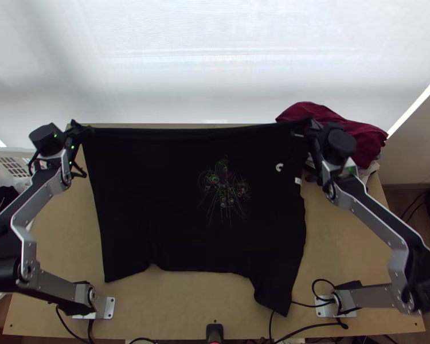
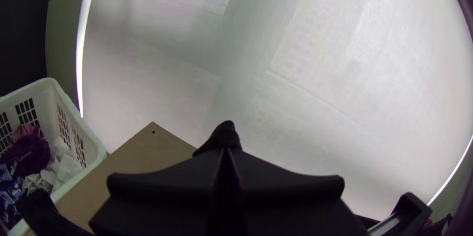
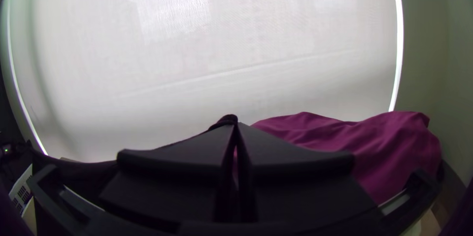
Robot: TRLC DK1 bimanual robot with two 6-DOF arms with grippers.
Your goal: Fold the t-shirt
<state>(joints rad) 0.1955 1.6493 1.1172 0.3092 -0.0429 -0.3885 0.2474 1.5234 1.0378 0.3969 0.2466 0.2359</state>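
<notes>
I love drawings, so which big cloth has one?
The black shirt in the middle. Thin coloured lines mark it; the dark red cloth at the back right looks plain.

Has flat silver-grey links along left arm (image 1: 38,198) and right arm (image 1: 371,213), dotted with small screws. Has bulky black joints (image 1: 2,252) between. Carries blocky black housing (image 1: 45,139) at left wrist, rounder black housing (image 1: 341,142) at right. Shows small green lights (image 1: 71,147) and looped black cable at left wrist. Sits on silver base plates (image 1: 109,308). Ends in wide, flat black fingers (image 2: 167,184), tapered toward tips.
</notes>
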